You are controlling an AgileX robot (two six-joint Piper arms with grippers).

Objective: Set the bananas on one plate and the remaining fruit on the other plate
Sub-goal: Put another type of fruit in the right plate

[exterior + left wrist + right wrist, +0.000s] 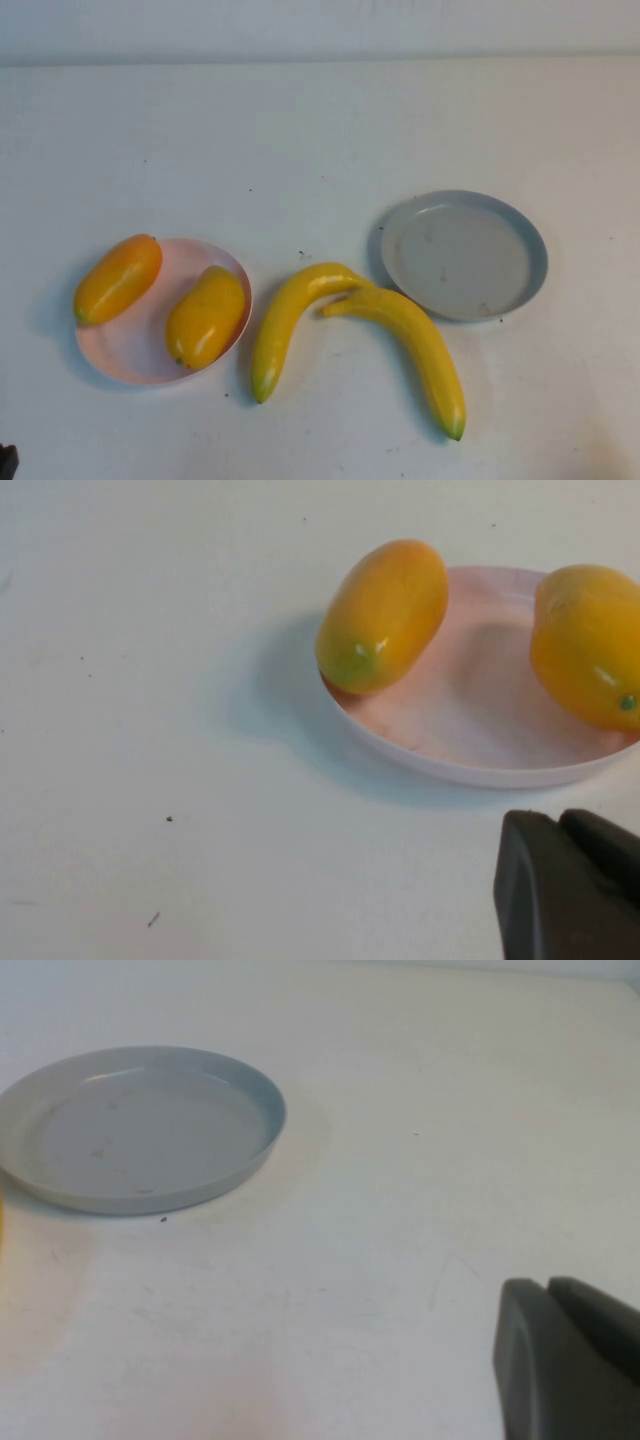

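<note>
Two yellow bananas lie on the table between the plates, their stem ends touching: one (288, 322) nearer the pink plate, the other (418, 350) just in front of the grey plate. The grey plate (530, 250) is empty and also shows in the right wrist view (255, 1145). The pink plate (125, 362) holds both stubby fruits: the more orange one (118, 278) leans on its left rim, the yellower one (205, 315) lies on its right side. My left gripper (562, 820) is shut and empty, near the pink plate (470, 770). My right gripper (550, 1285) is shut and empty, right of the grey plate.
The white table (320, 130) is bare behind the plates. A dark piece of the left arm (6, 462) shows at the front left corner. The back wall edge runs along the top.
</note>
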